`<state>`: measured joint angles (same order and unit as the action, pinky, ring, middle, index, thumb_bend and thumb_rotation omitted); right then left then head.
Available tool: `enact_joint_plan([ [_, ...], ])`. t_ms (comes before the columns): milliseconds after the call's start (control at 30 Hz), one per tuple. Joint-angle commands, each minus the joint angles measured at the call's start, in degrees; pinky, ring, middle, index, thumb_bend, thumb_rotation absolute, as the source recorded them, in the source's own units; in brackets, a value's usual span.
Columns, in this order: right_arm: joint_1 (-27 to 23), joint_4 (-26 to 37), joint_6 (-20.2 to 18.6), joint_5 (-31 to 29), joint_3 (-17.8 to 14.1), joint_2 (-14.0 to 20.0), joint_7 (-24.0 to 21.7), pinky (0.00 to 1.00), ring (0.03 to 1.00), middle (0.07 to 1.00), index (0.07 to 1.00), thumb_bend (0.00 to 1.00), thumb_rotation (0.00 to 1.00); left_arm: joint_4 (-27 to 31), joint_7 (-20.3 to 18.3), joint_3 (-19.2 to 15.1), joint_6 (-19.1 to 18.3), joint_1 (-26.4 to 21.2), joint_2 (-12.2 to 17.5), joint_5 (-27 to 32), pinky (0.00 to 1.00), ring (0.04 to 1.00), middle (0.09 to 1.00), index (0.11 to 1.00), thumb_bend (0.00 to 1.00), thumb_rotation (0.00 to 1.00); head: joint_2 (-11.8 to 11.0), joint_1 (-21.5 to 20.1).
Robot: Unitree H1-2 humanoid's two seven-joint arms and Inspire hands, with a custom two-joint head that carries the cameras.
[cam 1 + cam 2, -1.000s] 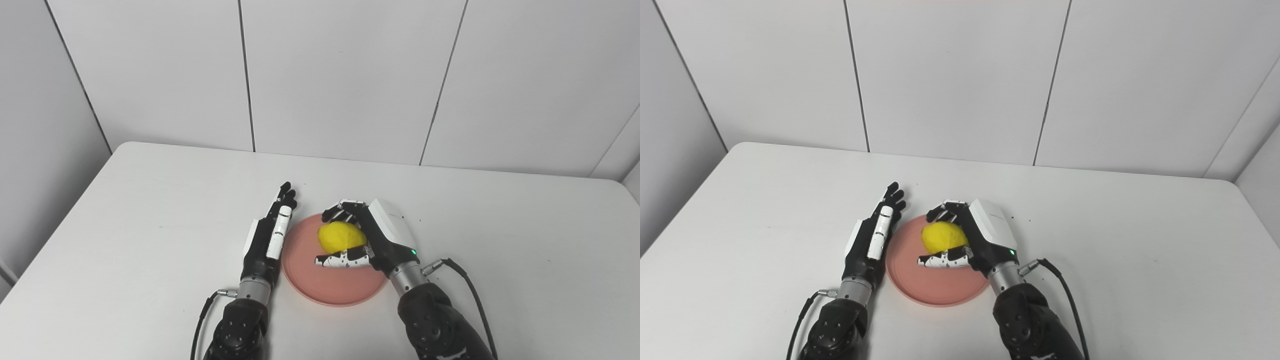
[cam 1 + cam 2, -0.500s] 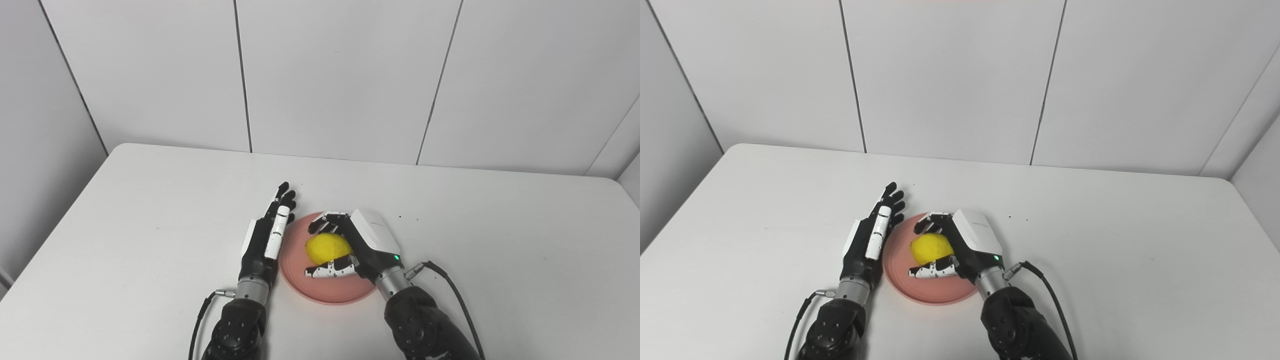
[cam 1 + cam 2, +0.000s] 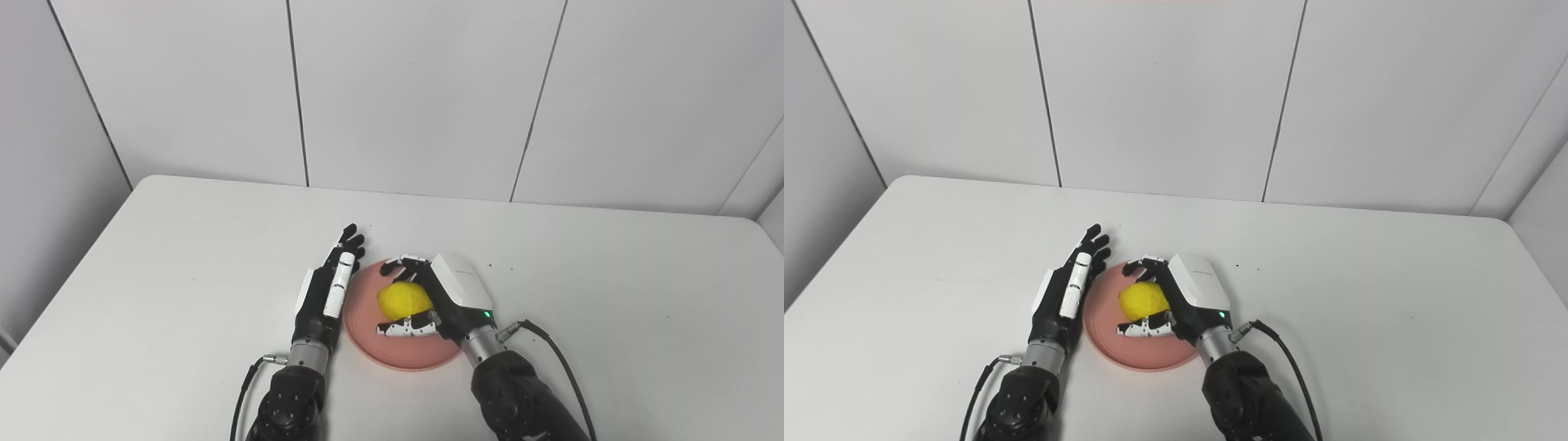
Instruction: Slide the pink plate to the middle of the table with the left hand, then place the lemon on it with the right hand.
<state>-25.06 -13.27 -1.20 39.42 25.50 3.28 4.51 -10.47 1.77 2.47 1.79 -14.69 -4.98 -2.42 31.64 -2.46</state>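
pink plate point(image 3: 401, 355): lemon point(image 3: 403, 300) in it | R hand point(image 3: 432, 299) gripping lemon | L hand point(image 3: 327, 288) flat, empty

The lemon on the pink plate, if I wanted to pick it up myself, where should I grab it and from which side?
Probably around its rounded middle, coming down from above: the lemon sits low on the pink plate, and the right hand is wrapped around it from the right, while the left hand lies beside the plate's left rim, so only the top is free.
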Motion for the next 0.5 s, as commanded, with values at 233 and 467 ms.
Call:
enact_joint_plan([
  [233, 0.74, 6.27, 2.66, -0.56, -1.12, 0.34, 1.30, 0.74, 0.763, 0.727, 0.720, 0.60, 0.41, 0.85, -0.64, -0.34, 0.80, -0.04, 0.47, 1.02, 0.94, 0.923, 0.925, 0.917, 0.51, 1.00, 0.09, -0.16],
  [467, 2.46, 10.68, 2.35, -4.98, -3.00, 0.57, -1.98, 0.88, 0.837, 0.801, 0.785, 0.63, 0.59, 1.29, -0.19, 0.23, 0.50, 0.15, 0.71, -0.22, 0.92, 0.914, 0.922, 0.910, 0.52, 1.00, 0.53, -0.81],
])
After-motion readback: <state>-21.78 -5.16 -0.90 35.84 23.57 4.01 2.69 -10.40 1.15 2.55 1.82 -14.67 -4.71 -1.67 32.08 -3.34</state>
